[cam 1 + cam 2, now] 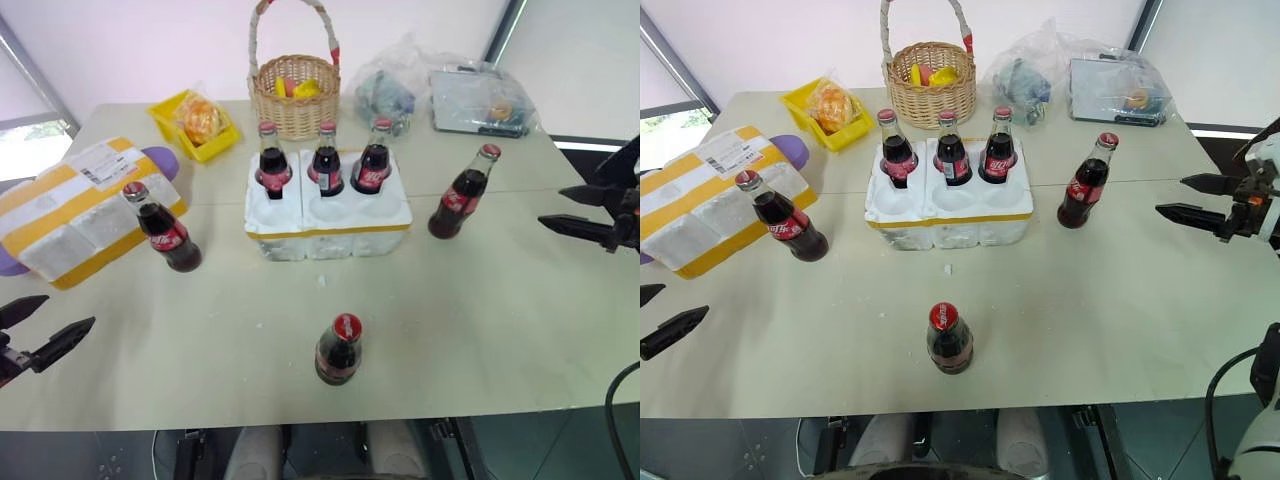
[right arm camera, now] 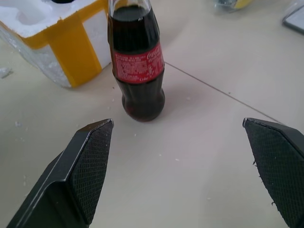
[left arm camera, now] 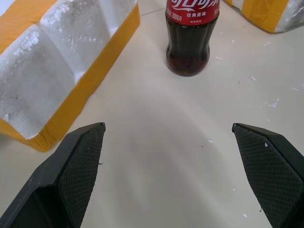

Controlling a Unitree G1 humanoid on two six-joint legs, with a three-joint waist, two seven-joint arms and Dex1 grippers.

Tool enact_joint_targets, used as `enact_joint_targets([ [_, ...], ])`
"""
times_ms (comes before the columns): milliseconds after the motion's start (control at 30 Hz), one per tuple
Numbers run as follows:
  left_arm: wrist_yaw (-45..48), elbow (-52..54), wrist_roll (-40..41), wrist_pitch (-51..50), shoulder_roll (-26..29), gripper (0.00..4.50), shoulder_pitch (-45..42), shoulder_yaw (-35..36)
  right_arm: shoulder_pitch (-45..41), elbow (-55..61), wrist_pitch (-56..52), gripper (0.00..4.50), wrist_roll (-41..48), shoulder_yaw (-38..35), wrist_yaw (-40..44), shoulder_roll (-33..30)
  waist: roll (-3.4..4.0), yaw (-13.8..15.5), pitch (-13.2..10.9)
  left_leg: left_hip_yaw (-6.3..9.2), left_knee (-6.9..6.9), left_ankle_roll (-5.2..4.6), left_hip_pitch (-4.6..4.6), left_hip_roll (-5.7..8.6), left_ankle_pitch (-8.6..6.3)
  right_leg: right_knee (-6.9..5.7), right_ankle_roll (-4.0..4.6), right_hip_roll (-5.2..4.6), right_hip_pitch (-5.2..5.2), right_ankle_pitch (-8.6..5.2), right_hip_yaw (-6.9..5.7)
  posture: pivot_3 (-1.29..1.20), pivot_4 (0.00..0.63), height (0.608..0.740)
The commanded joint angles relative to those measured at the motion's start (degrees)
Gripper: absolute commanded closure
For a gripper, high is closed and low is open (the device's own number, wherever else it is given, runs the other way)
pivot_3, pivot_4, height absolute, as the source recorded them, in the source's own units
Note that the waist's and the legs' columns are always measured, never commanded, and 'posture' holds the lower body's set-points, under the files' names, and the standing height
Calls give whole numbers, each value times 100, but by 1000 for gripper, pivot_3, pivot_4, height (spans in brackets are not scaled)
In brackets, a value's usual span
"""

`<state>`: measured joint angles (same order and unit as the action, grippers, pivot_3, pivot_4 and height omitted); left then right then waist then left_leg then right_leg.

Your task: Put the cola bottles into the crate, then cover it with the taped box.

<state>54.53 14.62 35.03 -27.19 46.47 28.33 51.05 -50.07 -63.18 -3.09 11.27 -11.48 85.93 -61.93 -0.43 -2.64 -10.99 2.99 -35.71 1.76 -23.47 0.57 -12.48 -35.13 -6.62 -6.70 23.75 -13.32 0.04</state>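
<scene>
The white crate (image 1: 328, 215) with a thin yellow band sits mid-table and holds three cola bottles (image 1: 326, 162) upright in its back row; the front wells are empty. Three more bottles stand loose: one left (image 1: 165, 232) beside the taped box (image 1: 80, 210), one right (image 1: 462, 195) of the crate, one near the front edge (image 1: 339, 350). My left gripper (image 1: 70, 309) is open, low at the left, facing the left bottle (image 3: 191, 42) and the taped box (image 3: 57, 61). At the right, my right gripper (image 1: 550, 206) is open, facing the right bottle (image 2: 137, 66) next to the crate (image 2: 57, 33).
A wicker basket (image 1: 293, 95) with fruit stands behind the crate. A small yellow bin (image 1: 195, 125) sits back left, and clear plastic bags (image 1: 470, 95) lie back right. A purple object (image 1: 160, 158) pokes out behind the taped box. White crumbs dot the table (image 1: 480, 320).
</scene>
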Motion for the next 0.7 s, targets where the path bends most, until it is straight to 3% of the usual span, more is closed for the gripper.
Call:
enact_joint_targets([
  [33,-1,100,39,58,4,28,-1,253,-168,-10,81,0,11,-60,24,-80,0,1,0,0,0,0,0,0,0,0,0,0,0,0,0,0,150,738],
  [700,66,172,206,-148,32,28,-144,212,-147,-6,91,0,-55,-52,11,-135,0,1,0,0,-11,0,1,0,0,-6,0,1,-5,0,0,0,150,738],
])
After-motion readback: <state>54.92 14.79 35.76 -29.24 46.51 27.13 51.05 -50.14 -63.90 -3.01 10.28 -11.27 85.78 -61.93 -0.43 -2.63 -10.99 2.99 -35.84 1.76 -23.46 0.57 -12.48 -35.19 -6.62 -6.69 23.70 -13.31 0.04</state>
